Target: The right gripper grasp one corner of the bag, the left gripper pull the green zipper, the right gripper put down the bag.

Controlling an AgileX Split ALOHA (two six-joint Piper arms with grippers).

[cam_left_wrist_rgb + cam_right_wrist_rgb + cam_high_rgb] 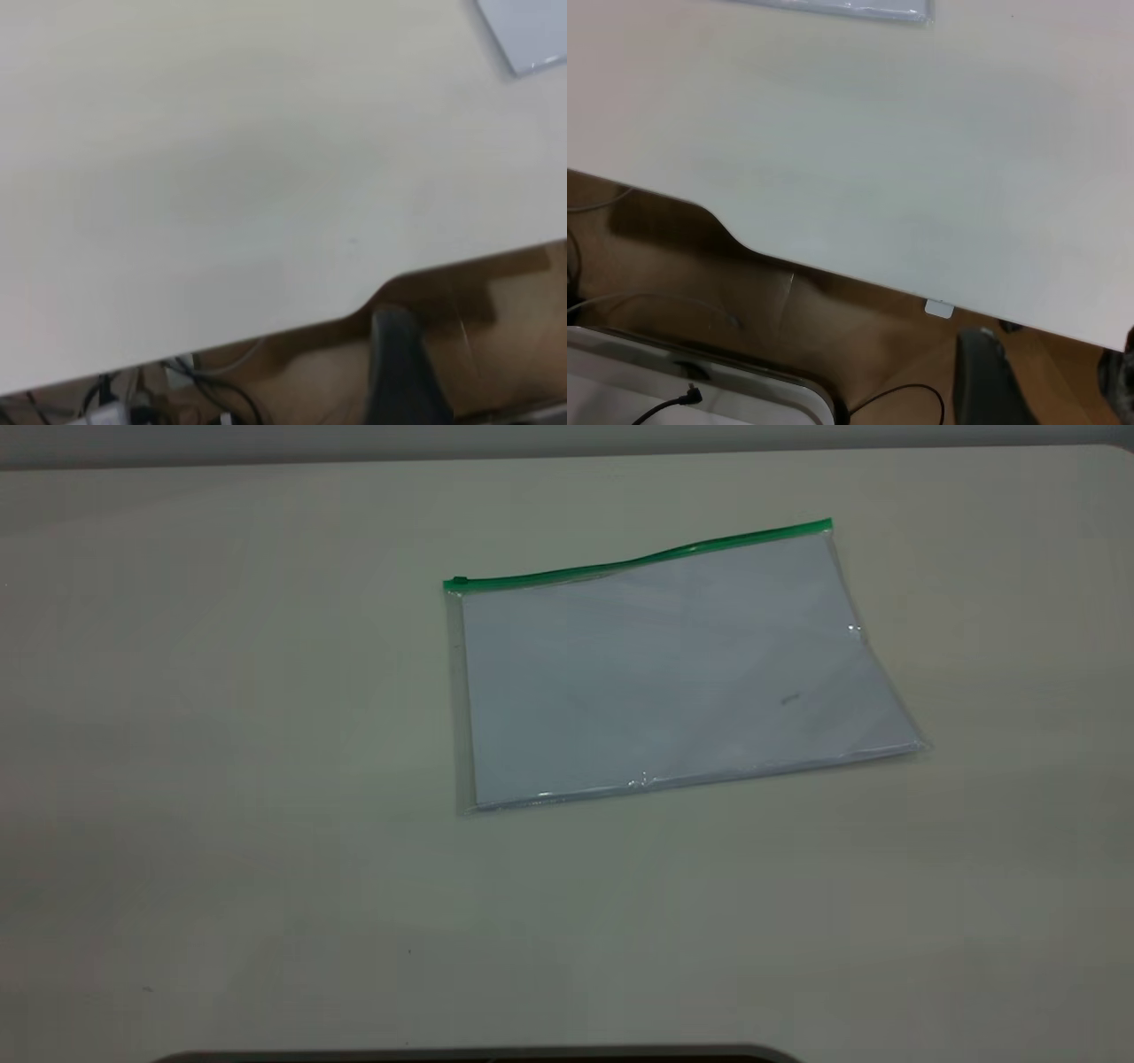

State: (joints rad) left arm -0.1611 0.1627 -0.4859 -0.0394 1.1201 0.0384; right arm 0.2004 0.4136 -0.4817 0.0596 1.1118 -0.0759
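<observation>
The bag point(673, 682) lies flat on the table point(221, 779), right of centre, green zipper point(638, 560) along its far edge with the slider at the left end. It lies so flat that your corner pinch may just push it or catch only film. Neither gripper shows in the exterior view, but both are open.

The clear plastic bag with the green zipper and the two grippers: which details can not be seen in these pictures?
- Clear plastic bag with white paper inside: both wrist views cut it off at the frame edge; only a corner shows.
- Small slider on the green zipper strip: too small in the exterior view to make out its shape.
- Left gripper and right gripper: absent from the exterior view; the right wrist view shows two dark fingers, the left only one blurred dark finger.
</observation>
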